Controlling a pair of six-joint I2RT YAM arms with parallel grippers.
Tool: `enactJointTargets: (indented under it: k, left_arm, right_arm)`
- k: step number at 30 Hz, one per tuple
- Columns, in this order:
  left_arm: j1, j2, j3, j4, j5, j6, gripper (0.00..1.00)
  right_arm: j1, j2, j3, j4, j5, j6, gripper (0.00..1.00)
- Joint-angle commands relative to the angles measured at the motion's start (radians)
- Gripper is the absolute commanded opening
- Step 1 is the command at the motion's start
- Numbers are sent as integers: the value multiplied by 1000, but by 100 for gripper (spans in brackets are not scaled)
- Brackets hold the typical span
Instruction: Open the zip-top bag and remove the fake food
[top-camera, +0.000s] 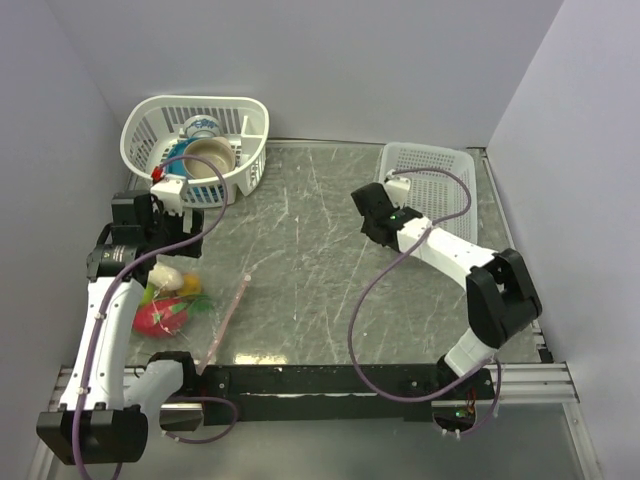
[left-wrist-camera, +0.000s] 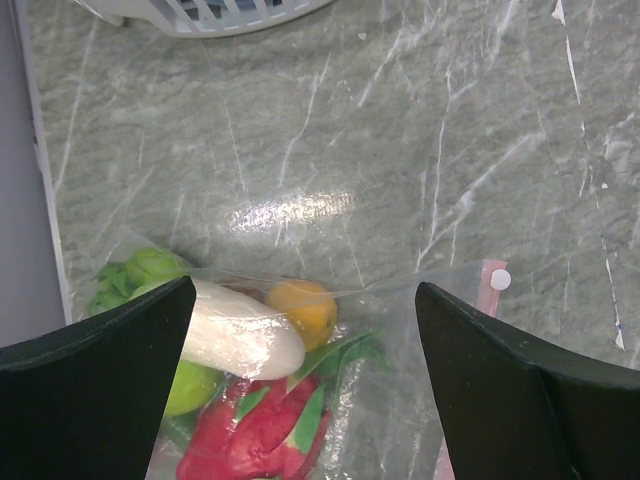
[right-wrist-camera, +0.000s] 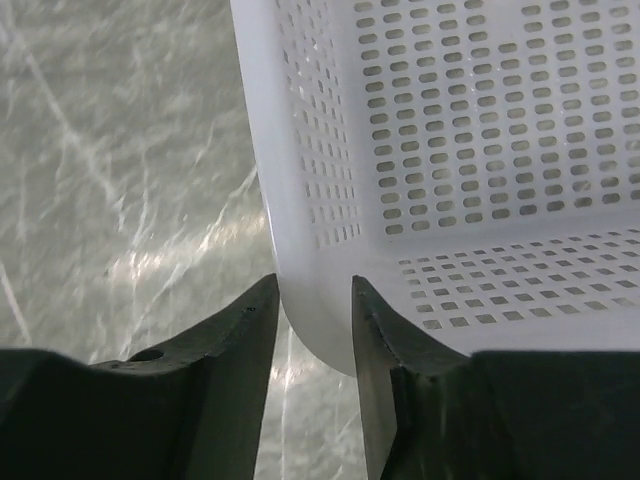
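At left, our left gripper (left-wrist-camera: 303, 290) gaping near the zip-top bag (left-wrist-camera: 395, 380) of fake food (left-wrist-camera: 250, 400), upper right, our right gripper (right-wrist-camera: 313, 300) seemingly pinching the white basket (right-wrist-camera: 450, 150)

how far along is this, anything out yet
Nothing is out: the glossy plastic fake food sits inside the clear zip-top plastic bag. In hand: the left gripper hangs open over it; the right gripper straddles a corner of the white mesh basket. Remaining: open bag, remove food.
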Motion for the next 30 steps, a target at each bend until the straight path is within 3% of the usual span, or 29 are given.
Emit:
enactJointTargets:
  k: [1,8,11,14,17,18,20,21,30]
  left_arm:
    - [-3,-37,29,30,-23,26,99]
    - [-3,-42,29,36,-24,24,99]
    - [-3,-28,57,21,-15,17,99]
    - [-3,-30,75,15,-17,21,99]
    - [-3,-40,69,15,-23,27,99]
    - [-3,-45,66,16,-26,27,99]
    - [-3,-53,58,18,-27,27,99]
    - [-3,-53,57,17,-26,24,99]
    - [-1,-65,64,6,-32,30,99]
  right_arm:
    - [93,-86,-61,-5,-5,74,35]
    - [400,-112,-173,-35,-48,216,27]
    - [568,-48,-147,-72,-49,258,20]
    - [688,49,-61,-223,-5,284,15]
    - [719,66,-13,-276,12,284,26]
    - [716,22,-22,-266,21,276,39]
    - [696,-40,-33,-236,29,236,54]
    - [684,-90,-30,-218,30,226,71]
    - [578,-91,143,-195,9,83,81]
